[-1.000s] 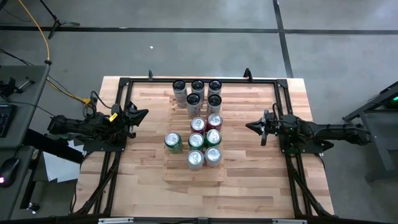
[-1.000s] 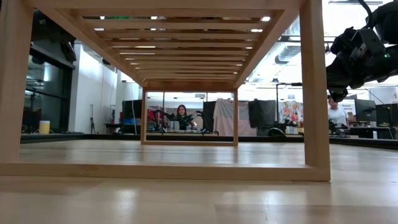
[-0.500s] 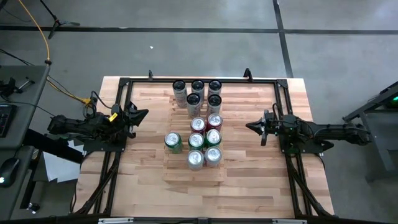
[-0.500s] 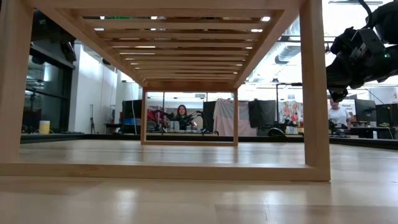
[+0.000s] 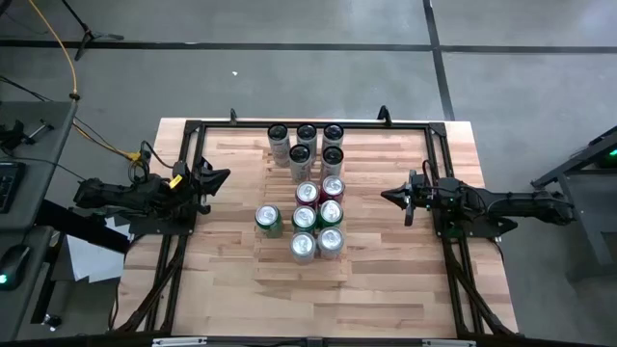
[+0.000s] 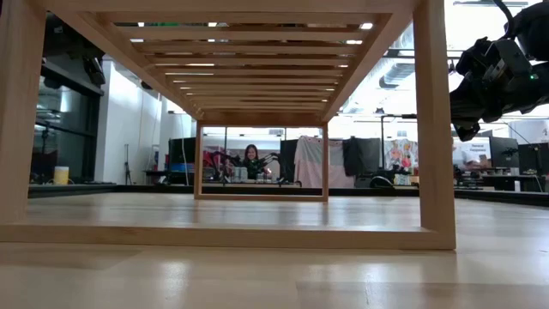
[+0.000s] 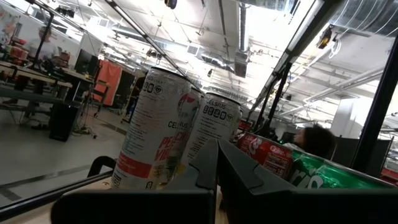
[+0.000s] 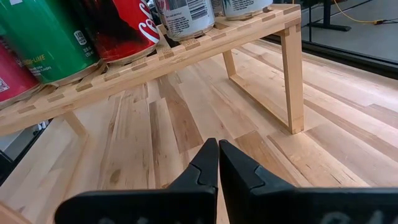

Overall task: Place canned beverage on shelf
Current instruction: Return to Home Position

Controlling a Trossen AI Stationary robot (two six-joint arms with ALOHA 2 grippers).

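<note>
The shelf (image 5: 289, 270) is a pale slatted wood rack in the middle of the table. Several cans stand on it: white ones with dark tops (image 5: 307, 135) at its far end, red (image 5: 334, 186), green (image 5: 269, 220) and silver (image 5: 303, 247) ones nearer. The right wrist view shows the shelf (image 8: 186, 53) from the side, with the cans on top. My left gripper (image 5: 224, 176) is shut and empty at the table's left, pointing at the cans (image 7: 155, 124). My right gripper (image 5: 388, 196) is shut and empty to the right of the shelf, low over the tabletop (image 8: 218, 155).
A black metal frame (image 5: 193, 130) runs around the tabletop's far and side edges. The low view looks under the shelf (image 6: 257, 51) along its length, with a dark arm (image 6: 497, 69) at the upper right. People sit far behind the table (image 6: 251, 159).
</note>
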